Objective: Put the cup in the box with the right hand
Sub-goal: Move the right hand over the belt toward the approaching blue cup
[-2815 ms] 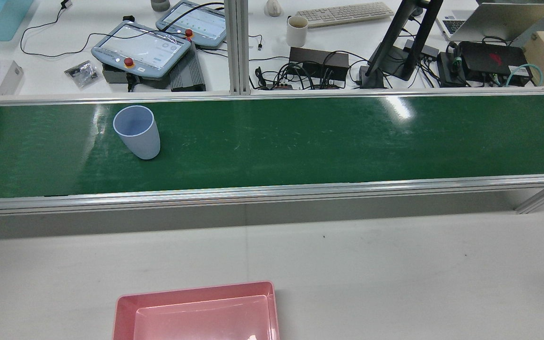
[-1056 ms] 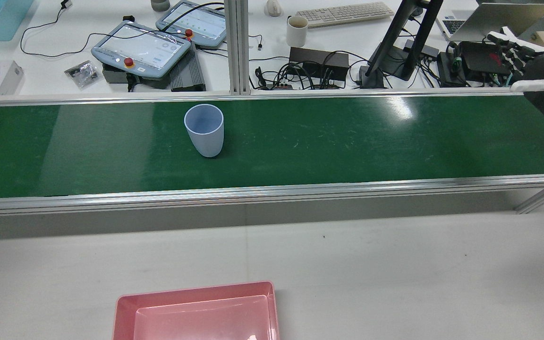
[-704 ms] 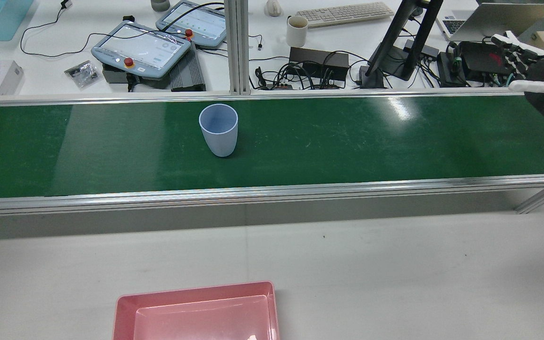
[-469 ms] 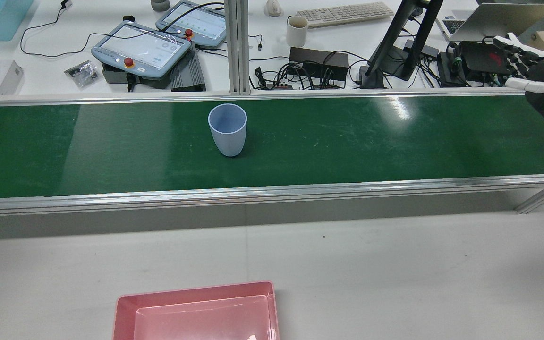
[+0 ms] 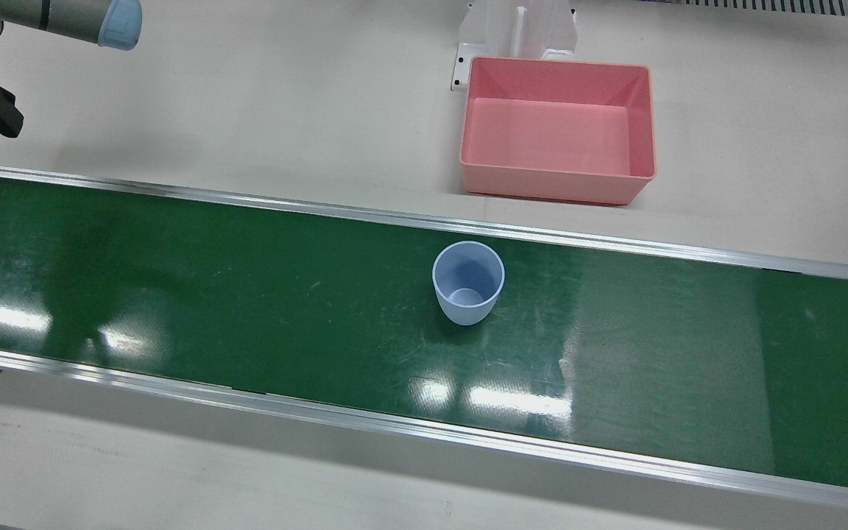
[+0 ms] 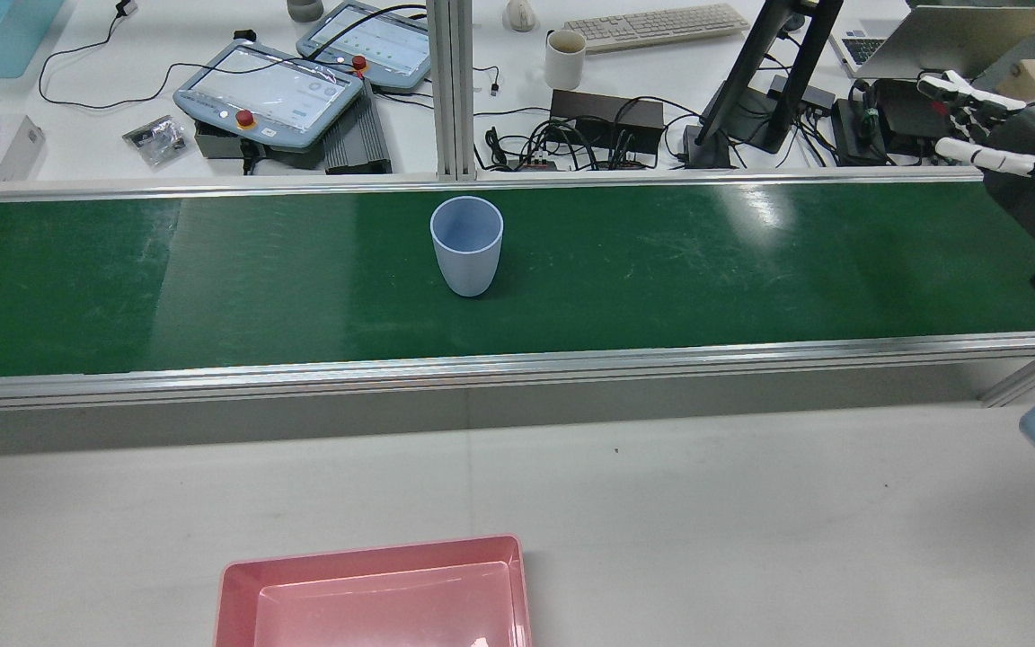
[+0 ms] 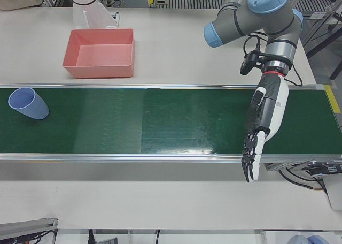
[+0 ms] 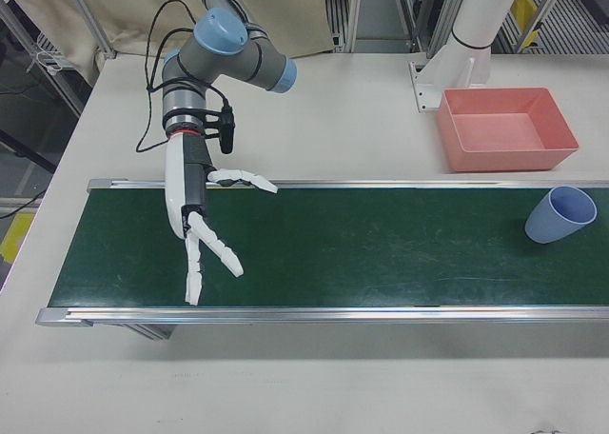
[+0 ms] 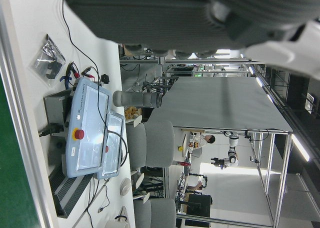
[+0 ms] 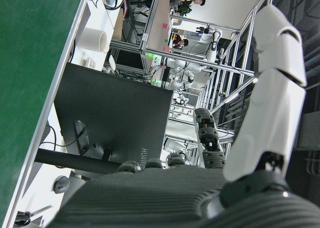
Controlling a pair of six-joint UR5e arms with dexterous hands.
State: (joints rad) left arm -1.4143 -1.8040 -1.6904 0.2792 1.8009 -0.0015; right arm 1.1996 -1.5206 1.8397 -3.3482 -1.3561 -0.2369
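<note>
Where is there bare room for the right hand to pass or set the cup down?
The belt is bare between the right hand and the cup. The pink box is empty, with bare white table beside it. The far desk beyond the belt is crowded.

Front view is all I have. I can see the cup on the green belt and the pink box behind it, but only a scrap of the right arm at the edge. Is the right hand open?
Observer: Yes. The right hand is open with its fingers spread. It holds nothing and is above the belt near one end.
Operator: How close is it to the cup?
Observer: Far off. In the right-front view the cup stands at the opposite side, with bare belt between them.
Operator: And the left hand?
Observer: The left hand is open and empty, fingers straight, over the belt's other end.
</note>
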